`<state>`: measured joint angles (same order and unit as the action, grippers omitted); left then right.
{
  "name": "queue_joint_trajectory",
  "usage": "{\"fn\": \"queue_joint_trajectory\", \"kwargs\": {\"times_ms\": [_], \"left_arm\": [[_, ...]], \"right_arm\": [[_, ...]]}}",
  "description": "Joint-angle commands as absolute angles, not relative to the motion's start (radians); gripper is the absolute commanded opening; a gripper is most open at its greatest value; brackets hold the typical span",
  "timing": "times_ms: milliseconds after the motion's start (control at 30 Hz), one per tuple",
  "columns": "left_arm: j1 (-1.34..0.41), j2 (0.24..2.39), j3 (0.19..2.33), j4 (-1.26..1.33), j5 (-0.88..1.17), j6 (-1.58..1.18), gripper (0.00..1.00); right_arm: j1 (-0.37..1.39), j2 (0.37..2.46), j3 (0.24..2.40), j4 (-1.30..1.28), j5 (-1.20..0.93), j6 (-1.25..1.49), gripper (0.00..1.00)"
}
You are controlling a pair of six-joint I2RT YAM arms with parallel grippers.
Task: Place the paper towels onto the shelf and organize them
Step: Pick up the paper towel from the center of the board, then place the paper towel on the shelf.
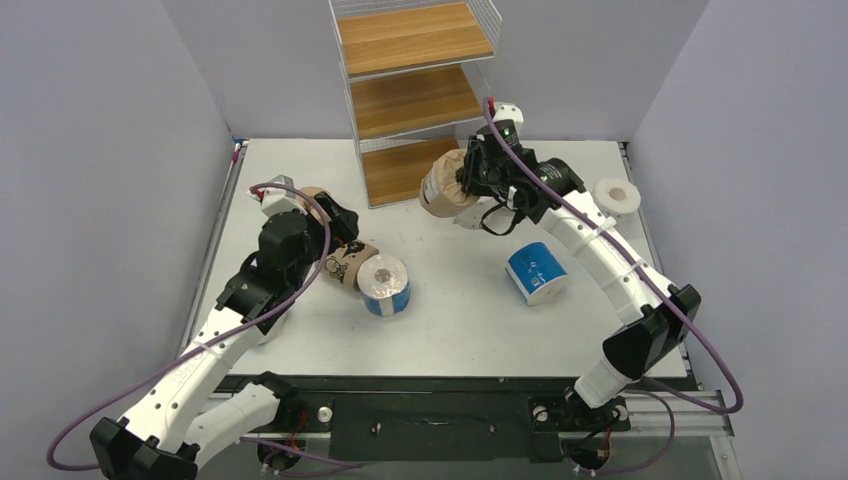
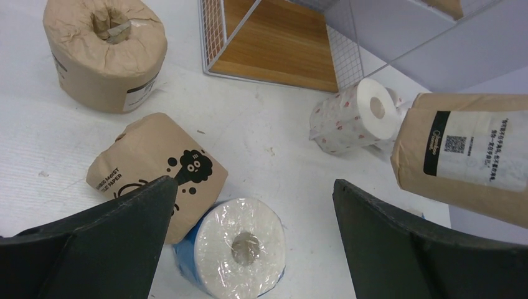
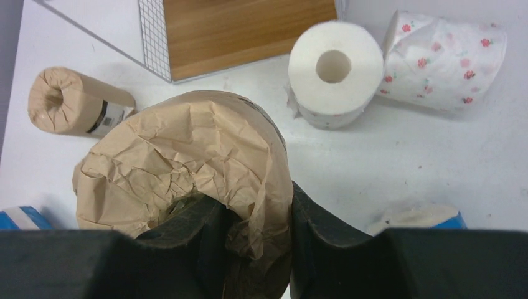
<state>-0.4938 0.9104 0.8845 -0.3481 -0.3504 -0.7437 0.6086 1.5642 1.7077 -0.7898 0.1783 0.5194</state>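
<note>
- Right arm: reaches forward and left from its base, wrist up by the front right corner of the shelf point(image 1: 415, 100).
- Right hand point(image 1: 468, 183): pinches the wall of a tan-brown wrapped roll point(image 1: 443, 183), one finger in the core, the other outside on the crumpled wrap.
- That roll is lifted off the desk point(image 1: 460, 320), just in front of the bottom board.
- Left arm: elbow bent, wrist tilted down over the left group of rolls.
- Left hand point(image 2: 253, 184): fingers spread wide, holding nothing.
- Below it: tan roll with cartoon print point(image 1: 347, 263) touching a blue-wrapped roll point(image 1: 385, 283); plain tan roll point(image 1: 315, 197) behind.
- Second blue roll point(image 1: 537, 272) mid-right on the desk; white roll point(image 1: 617, 195) near the right edge.
</note>
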Motion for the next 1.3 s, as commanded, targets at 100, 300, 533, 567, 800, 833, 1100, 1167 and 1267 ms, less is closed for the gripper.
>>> {"fn": "queue_joint_trajectory", "kwargs": {"times_ms": [100, 300, 533, 567, 800, 833, 1100, 1167, 1267], "left_arm": [[-0.479, 0.903, 0.923, -0.148, -0.361, -0.715, 0.96], [-0.477, 0.933, 0.911, 0.078, -0.282, -0.602, 0.96], [-0.480, 1.013, 0.850, 0.395, -0.200, -0.441, 0.96], [-0.480, 1.043, 0.868, 0.409, -0.186, -0.409, 0.96], [-0.492, 1.175, 0.955, 0.475, -0.107, -0.216, 0.96], [-0.494, 1.191, 0.954, 0.485, -0.102, -0.199, 0.96], [-0.510, 1.276, 0.976, 0.573, -0.033, -0.020, 0.96], [-0.513, 1.294, 0.986, 0.579, -0.019, -0.007, 0.96], [-0.519, 1.327, 1.004, 0.591, -0.001, 0.033, 0.96]], "right_arm": [[0.577, 1.698, 1.973, -0.738, 0.208, 0.578, 0.27], [0.565, 1.850, 2.209, -0.780, 0.208, 0.610, 0.27], [0.565, 1.934, 2.324, -0.764, 0.217, 0.668, 0.29], [0.565, 1.937, 2.326, -0.759, 0.218, 0.674, 0.29], [0.580, 1.962, 2.347, -0.716, 0.206, 0.726, 0.31], [0.582, 1.967, 2.357, -0.716, 0.200, 0.734, 0.32], [0.593, 2.010, 2.387, -0.705, 0.162, 0.765, 0.35], [0.595, 2.014, 2.387, -0.703, 0.158, 0.768, 0.37], [0.596, 2.019, 2.387, -0.698, 0.151, 0.773, 0.38]]}}
